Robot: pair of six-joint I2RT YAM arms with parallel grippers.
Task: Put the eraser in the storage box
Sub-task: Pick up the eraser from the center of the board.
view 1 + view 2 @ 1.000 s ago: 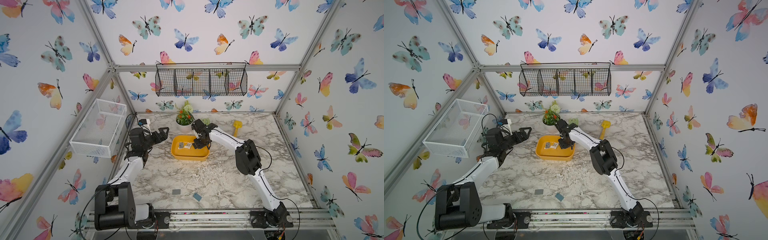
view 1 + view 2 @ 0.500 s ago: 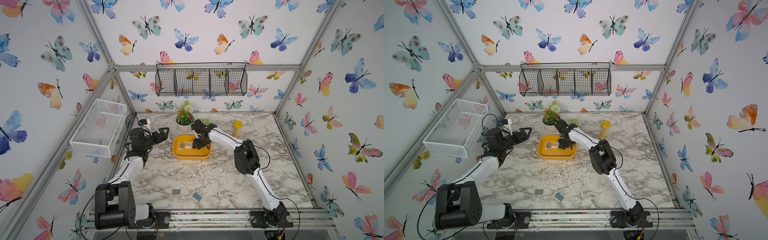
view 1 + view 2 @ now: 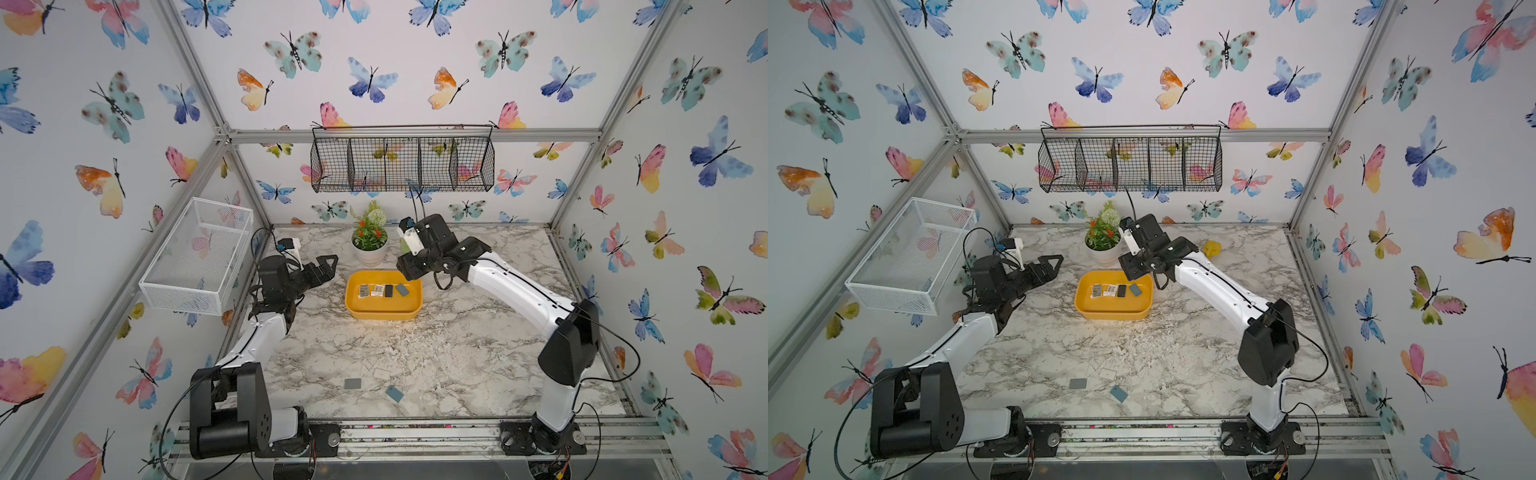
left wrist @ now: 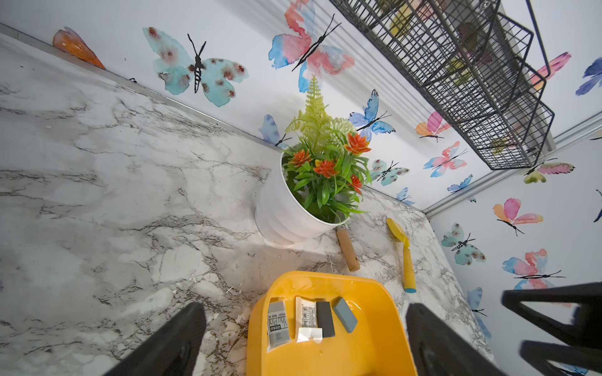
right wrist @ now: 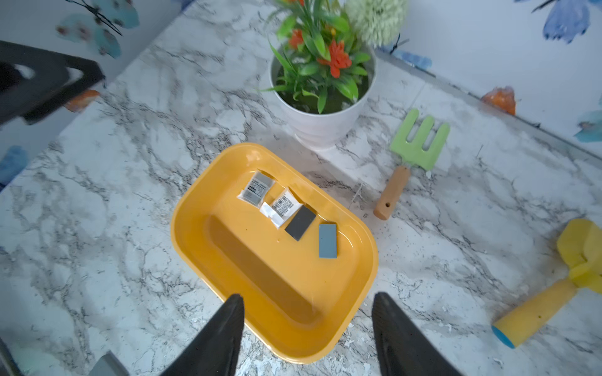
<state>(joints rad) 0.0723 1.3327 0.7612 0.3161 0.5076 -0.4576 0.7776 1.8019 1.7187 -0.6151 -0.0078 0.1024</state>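
Marble worktop [image 3: 457, 353] carries the yellow box [image 3: 382, 316], with four erasers [image 5: 327, 241] in a row inside it. Over its far corner hangs the right pincer [image 5: 306, 298], spread and empty; the left pincer [image 4: 304, 312] waits beside, spread wide. Two, perhaps three, loose erasers [image 3: 352, 383] lie well apart near the front edge. Pulling away low could clip the rim and shove the light box against the pot [image 3: 370, 259].
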